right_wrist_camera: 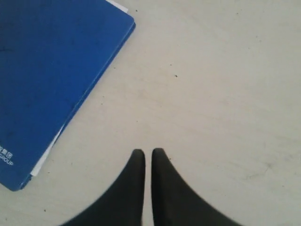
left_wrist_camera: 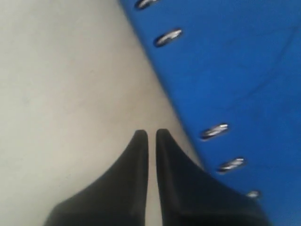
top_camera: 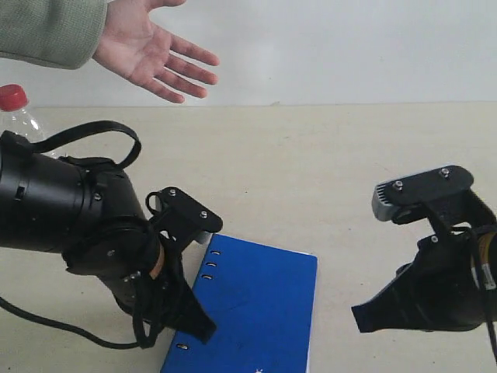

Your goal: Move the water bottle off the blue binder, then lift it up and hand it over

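The blue binder (top_camera: 256,307) lies flat on the table, oval holes along its left edge, nothing on it. It also shows in the left wrist view (left_wrist_camera: 235,70) and the right wrist view (right_wrist_camera: 47,80), where a small white logo sits near a corner. The water bottle (top_camera: 17,109) stands at the far left behind my left arm; only its red cap and clear shoulder show. My left gripper (top_camera: 203,332) (left_wrist_camera: 151,134) is shut and empty, just beside the binder's hole edge. My right gripper (top_camera: 359,318) (right_wrist_camera: 147,153) is shut and empty over bare table right of the binder.
A person's open hand (top_camera: 155,54) in a green sleeve hovers palm-up above the far left of the beige table (top_camera: 311,155). A black cable loops over my left arm (top_camera: 93,132).
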You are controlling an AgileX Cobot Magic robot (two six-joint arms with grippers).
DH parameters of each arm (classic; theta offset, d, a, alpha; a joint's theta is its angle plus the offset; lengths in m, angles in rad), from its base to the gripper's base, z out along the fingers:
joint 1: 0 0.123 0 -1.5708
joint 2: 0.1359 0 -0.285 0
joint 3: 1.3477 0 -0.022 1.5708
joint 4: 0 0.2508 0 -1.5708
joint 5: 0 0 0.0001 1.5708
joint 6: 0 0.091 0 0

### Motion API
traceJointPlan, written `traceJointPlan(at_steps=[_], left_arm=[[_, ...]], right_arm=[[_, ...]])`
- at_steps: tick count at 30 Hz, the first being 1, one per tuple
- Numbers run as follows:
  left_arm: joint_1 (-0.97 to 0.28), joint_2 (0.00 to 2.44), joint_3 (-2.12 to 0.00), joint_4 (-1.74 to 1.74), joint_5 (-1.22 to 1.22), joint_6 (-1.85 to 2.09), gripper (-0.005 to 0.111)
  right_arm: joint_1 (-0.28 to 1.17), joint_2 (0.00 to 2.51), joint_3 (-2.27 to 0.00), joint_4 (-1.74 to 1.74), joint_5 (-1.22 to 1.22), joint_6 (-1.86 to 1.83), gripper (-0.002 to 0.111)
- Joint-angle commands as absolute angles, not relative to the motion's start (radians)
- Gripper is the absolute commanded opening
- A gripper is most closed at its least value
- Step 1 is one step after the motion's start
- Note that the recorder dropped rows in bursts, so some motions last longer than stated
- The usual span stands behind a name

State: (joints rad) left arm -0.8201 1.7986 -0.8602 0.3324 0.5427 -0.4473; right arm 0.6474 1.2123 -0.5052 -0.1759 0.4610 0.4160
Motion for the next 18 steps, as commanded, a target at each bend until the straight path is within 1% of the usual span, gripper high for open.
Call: traceJointPlan(at_steps=[1,7,13,18], left_arm=[[-0.721,1.798,-0.822,0.187,0.451,-0.325,0.004],[-0.664,1.798,-0.82,-0.219,0.4,0.071,0.004],[-0.659,1.798,-0.82,-0.247,0.447,0.107,0.004],[-0.661,1.798,-0.801,-0.255,0.441,0.107,0.004]], right_arm=[[0.649,1.297,-0.51,-0.136,0.355,0.408,0.0],[0.649,1.43,-0.51,-0.108,0.284,0.408,0.0],[0.649,1.569,-0.521,-0.105,0.091,0.409,0.0],[0.649,1.677,-0.584,-0.099,0.08,0.409,0.0]])
